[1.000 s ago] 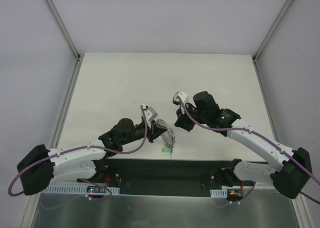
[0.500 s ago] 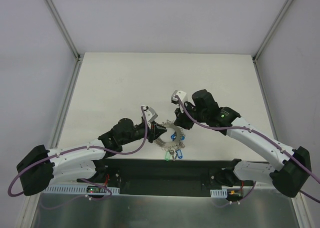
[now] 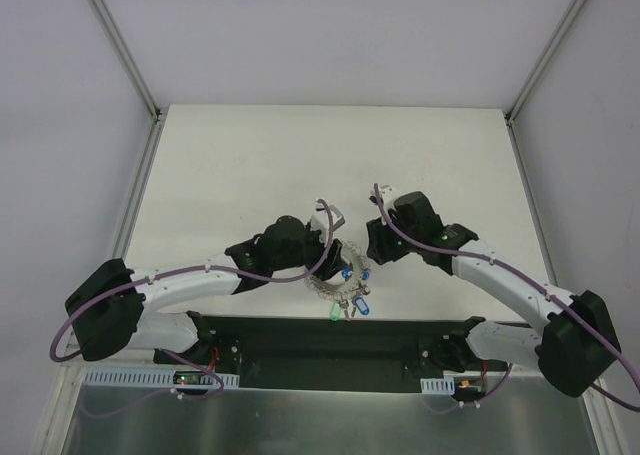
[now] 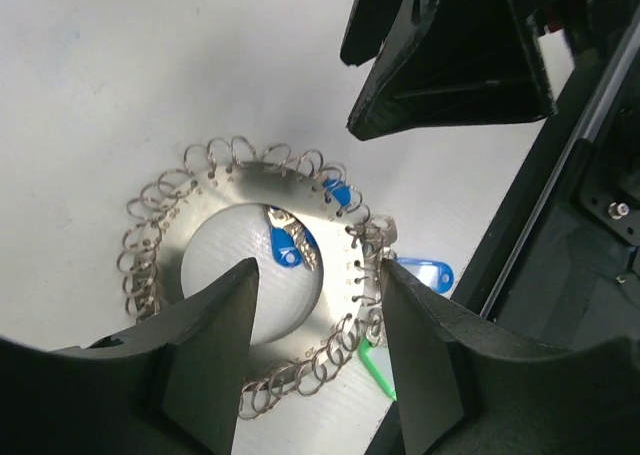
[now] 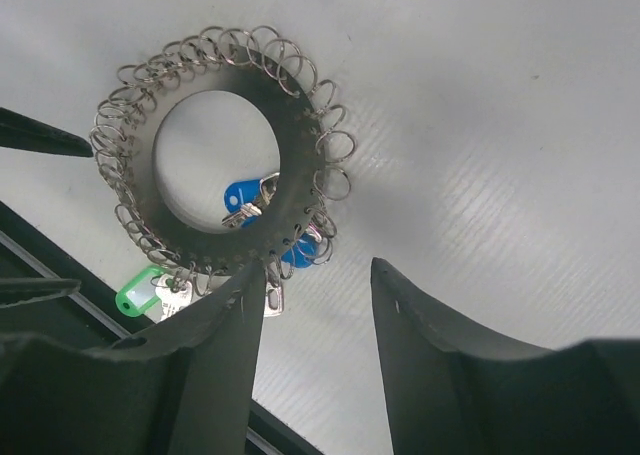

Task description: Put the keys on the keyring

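Left gripper (image 4: 317,275): jaws apart, empty, sat over the ring's far-left rim. Large silvery metal keyring with coiled wire edge (image 4: 250,187) lay flat on the white table (image 3: 250,165) by its near edge, between both grippers. It was round with no long axis, hole up. 4 small blue- and green-tagged keys (image 4: 285,245) pointed near-right. Right gripper (image 5: 318,268): apart, empty, equally near.

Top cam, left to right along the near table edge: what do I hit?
left arm's dark joint housing → green key tag → blue key tag → right arm's dark joint housing. The keyring spans both tags just behind them, so it is left out of the order.
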{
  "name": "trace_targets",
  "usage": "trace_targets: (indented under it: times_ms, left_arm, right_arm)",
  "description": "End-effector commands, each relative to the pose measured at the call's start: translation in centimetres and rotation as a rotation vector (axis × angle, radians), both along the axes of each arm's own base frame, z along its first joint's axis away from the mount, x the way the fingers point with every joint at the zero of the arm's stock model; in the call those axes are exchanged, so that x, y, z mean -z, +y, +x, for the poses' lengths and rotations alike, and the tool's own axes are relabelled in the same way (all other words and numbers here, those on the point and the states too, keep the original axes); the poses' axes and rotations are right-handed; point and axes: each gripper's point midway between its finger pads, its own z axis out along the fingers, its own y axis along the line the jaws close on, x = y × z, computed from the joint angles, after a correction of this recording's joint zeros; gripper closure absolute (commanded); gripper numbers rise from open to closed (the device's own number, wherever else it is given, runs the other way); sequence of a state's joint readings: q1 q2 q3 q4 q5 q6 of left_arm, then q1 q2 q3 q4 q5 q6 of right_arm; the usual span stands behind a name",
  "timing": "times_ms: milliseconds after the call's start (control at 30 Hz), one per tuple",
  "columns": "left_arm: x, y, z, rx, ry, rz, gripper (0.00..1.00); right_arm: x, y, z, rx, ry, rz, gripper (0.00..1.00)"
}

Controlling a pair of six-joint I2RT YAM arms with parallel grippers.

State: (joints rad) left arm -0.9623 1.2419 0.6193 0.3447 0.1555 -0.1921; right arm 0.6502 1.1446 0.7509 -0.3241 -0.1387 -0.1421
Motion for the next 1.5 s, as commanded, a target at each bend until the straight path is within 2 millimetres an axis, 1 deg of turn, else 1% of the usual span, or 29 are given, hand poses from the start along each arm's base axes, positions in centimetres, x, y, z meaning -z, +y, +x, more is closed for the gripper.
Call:
trace_targets:
  times_ms: [0,67,100,200,300,333,400,533,600,633,667,733,767,800,833,900,933,967,1000,1033,1100,1133,1233,1300,1333,1367,1400,1433,1467]
  left_arm:
    - [2.6,0.6,-0.4,-0.032,0.113,0.108,0.48]
    - [3.9,1.0,-0.3,-0.056,0.139,0.147,0.48]
    - [4.5,1.3,-0.4,-0.062,0.152,0.163,0.48]
    - [5.8,2.0,-0.2,-0.094,0.186,0.187,0.48]
    - [6.4,2.7,0.1,-0.123,0.205,0.19,0.49]
    - [6.3,2.9,0.1,-0.129,0.205,0.187,0.49]
    - [6.4,3.5,0.4,-0.151,0.2,0.189,0.49]
    - [5.6,4.7,1.0,-0.19,0.178,0.162,0.49]
    - [5.4,5.3,1.2,-0.204,0.173,0.154,0.49]
    - [4.7,5.6,1.5,-0.216,0.159,0.135,0.49]
    - [4.5,5.7,1.7,-0.221,0.152,0.128,0.49]
    - [3.4,6.3,2.1,-0.24,0.13,0.1,0.49]
    - [3.1,6.6,2.2,-0.246,0.124,0.089,0.49]
    - [2.7,6.8,2.4,-0.255,0.113,0.079,0.49]
    - [1.7,7.2,2.6,-0.266,0.089,0.055,0.49]
    - [1.2,7.8,2.7,-0.284,0.069,0.044,0.49]
    - [0.2,8.2,3.0,-0.304,0.042,0.023,0.49]
    - [0.0,8.6,3.1,-0.316,0.031,0.019,0.49]
    - [-0.3,8.8,3.1,-0.325,0.022,0.01,0.48]
    - [-1.3,9.1,3.1,-0.337,0.0,-0.016,0.48]
    - [-1.9,9.8,3.3,-0.371,-0.022,-0.031,0.47]
    - [-2.6,10.1,3.3,-0.383,-0.036,-0.047,0.47]
    - [-3.8,11.1,3.3,-0.428,-0.062,-0.074,0.45]
    - [-4.2,11.9,3.2,-0.46,-0.063,-0.074,0.43]
    - [-5.1,12.3,3.0,-0.47,-0.074,-0.097,0.41]
    - [-5.1,12.7,2.8,-0.481,-0.07,-0.09,0.39]
    - [-5.4,13.2,2.9,-0.501,-0.076,-0.094,0.34]
    - [-6.5,13.5,2.8,-0.512,-0.096,-0.127,0.32]
    - [-6.4,14.0,2.6,-0.523,-0.095,-0.12,0.29]
  right_arm:
    - [1.9,0.5,0.7,0.085,0.052,0.022,0.5]
    - [2.4,0.8,1.1,0.098,0.057,0.023,0.5]
    - [3.5,0.8,1.0,0.1,0.09,0.001,0.5]
    - [4.6,1.3,1.1,0.1,0.121,0.006,0.5]
    - [5.4,2.1,1.6,0.092,0.129,0.02,0.51]
    - [6.2,2.4,1.4,0.081,0.157,0.014,0.52]
    - [6.7,2.9,1.3,0.057,0.177,0.019,0.54]
    - [7.6,3.6,0.9,0.024,0.223,0.034,0.6]
    - [7.9,3.7,0.7,0.014,0.235,0.03,0.65]
    - [7.9,3.8,0.6,0.007,0.239,0.03,0.67]
    - [7.9,3.7,0.7,0.007,0.237,0.026,0.78]
    - [7.9,3.2,0.9,0.008,0.219,-0.004,0.9]
    - [7.3,3.1,1.6,0.009,0.196,-0.012,0.98]
    - [6.5,3.0,1.9,0.005,0.172,-0.022,0.99]
    - [6.2,1.8,2.2,0.002,0.149,-0.083,0.99]
    - [3.4,1.1,4.0,0.007,0.058,-0.124,0.99]
    - [2.7,-0.7,4.5,0.012,0.02,-0.216,0.99]
    - [1.6,-1.5,5.2,0.018,-0.022,-0.259,0.99]
    - [-0.7,-1.7,6.6,0.029,-0.085,-0.273,0.99]
    - [-1.8,-3.0,6.8,0.048,-0.113,-0.334,0.99]
    - [-4.7,-3.6,7.7,0.006,-0.181,-0.392,0.99]
    - [-5.6,-3.9,8.2,0.005,-0.209,-0.416,0.99]
    - [-7.4,-4.4,9.0,-0.027,-0.259,-0.483,0.99]
    - [-7.4,-4.3,9.2,-0.059,-0.271,-0.529,0.99]
    - [-7.3,-3.8,9.0,-0.08,-0.275,-0.551,0.99]
    - [-6.6,-3.4,8.9,-0.099,-0.268,-0.568,0.99]
    - [-6.0,-2.7,8.8,-0.12,-0.265,-0.577,0.99]
    - [-5.4,-1.5,8.2,-0.154,-0.267,-0.585,0.99]
    - [-4.5,-1.1,8.0,-0.167,-0.259,-0.601,0.99]
